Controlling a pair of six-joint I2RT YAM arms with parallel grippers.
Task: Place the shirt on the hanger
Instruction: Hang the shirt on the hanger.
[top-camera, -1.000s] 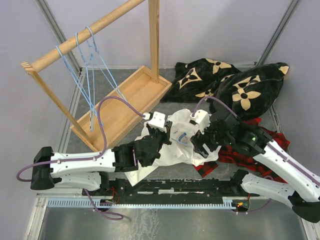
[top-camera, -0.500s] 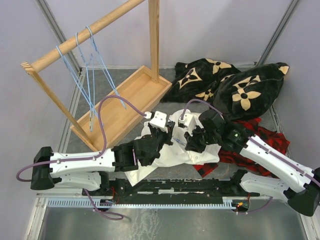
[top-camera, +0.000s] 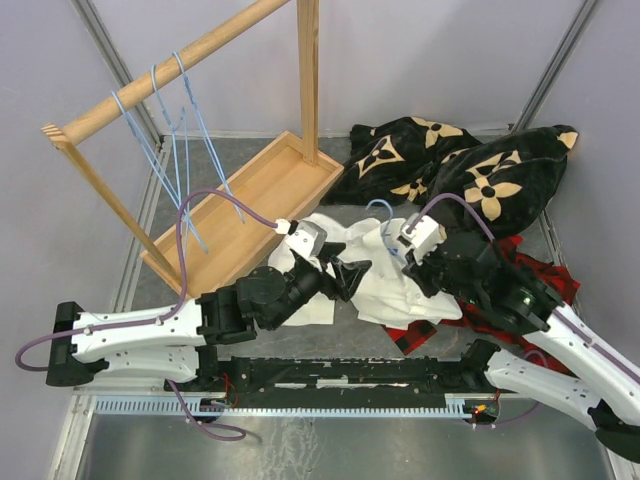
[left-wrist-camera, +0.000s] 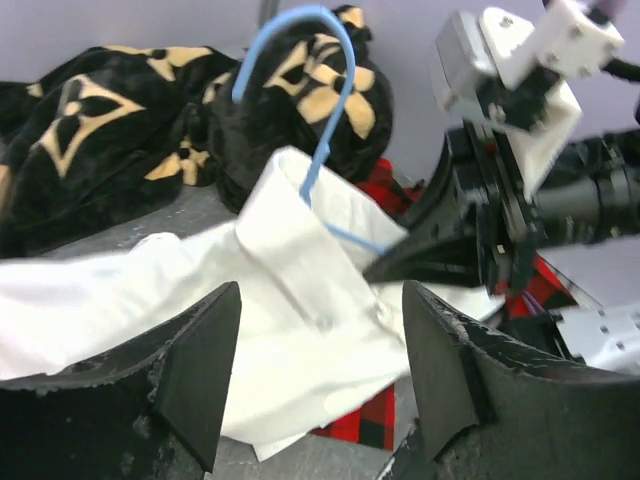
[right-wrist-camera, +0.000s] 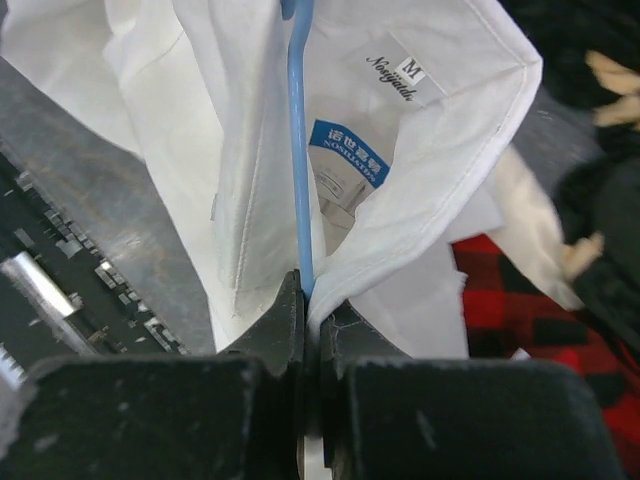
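Note:
The cream-white shirt (top-camera: 385, 290) lies crumpled on the grey table between the two arms. The light-blue wire hanger (top-camera: 379, 208) sits inside its collar, with the hook (left-wrist-camera: 318, 60) sticking up out of the neck. My right gripper (right-wrist-camera: 312, 295) is shut on the hanger wire (right-wrist-camera: 298, 150) together with the collar's edge, just below the blue neck label (right-wrist-camera: 349, 152). My left gripper (left-wrist-camera: 320, 385) stands open in front of the shirt (left-wrist-camera: 290, 300), nothing between its fingers. In the top view the left gripper (top-camera: 350, 272) is just left of the collar.
A wooden rack (top-camera: 170, 85) with more blue hangers (top-camera: 185, 120) and a tray base (top-camera: 250, 195) stands at the back left. A black blanket with tan flowers (top-camera: 470, 170) lies behind the shirt. A red plaid garment (top-camera: 525, 275) lies under its right side.
The right gripper closed on the hanger wire at the collar and shifted right. The left gripper opened, let go and pulled back from the shirt.

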